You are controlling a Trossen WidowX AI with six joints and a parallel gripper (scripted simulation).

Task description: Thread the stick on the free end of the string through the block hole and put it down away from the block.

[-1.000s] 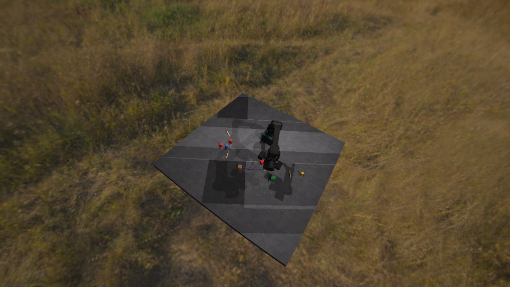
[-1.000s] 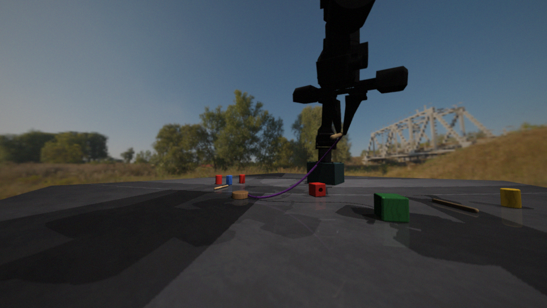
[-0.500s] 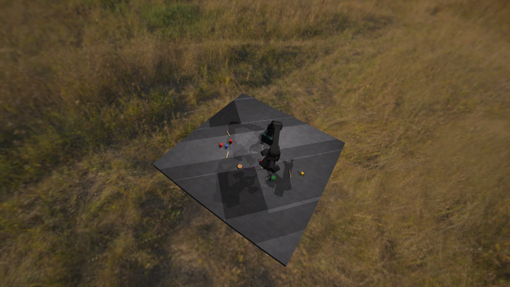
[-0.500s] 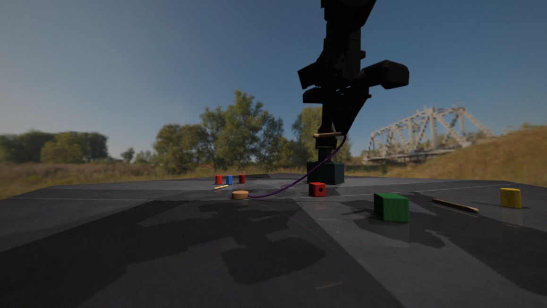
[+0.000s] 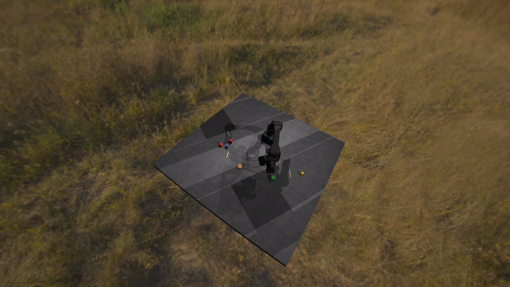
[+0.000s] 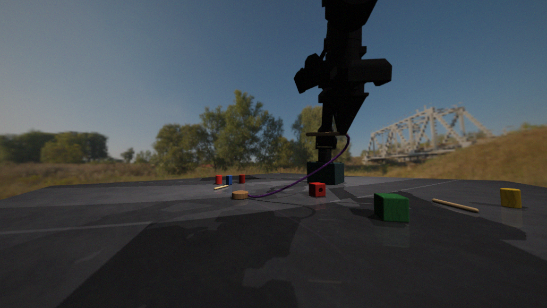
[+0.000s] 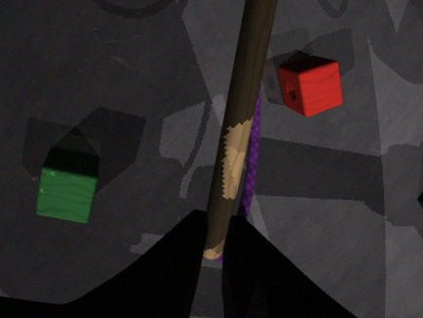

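Hand (image 6: 332, 133): clamped on stick (image 6: 322, 133), high above table (image 6: 115, 237).
Advice: lower, level stick tip with red block's (image 6: 317, 189) hole.

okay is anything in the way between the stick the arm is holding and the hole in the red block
Nothing visible blocks it. The end effector holds the stick level, high above the table, with the string trailing down to the round button. The red block sits below with its hole facing the exterior camera; the green block stands off to one side.
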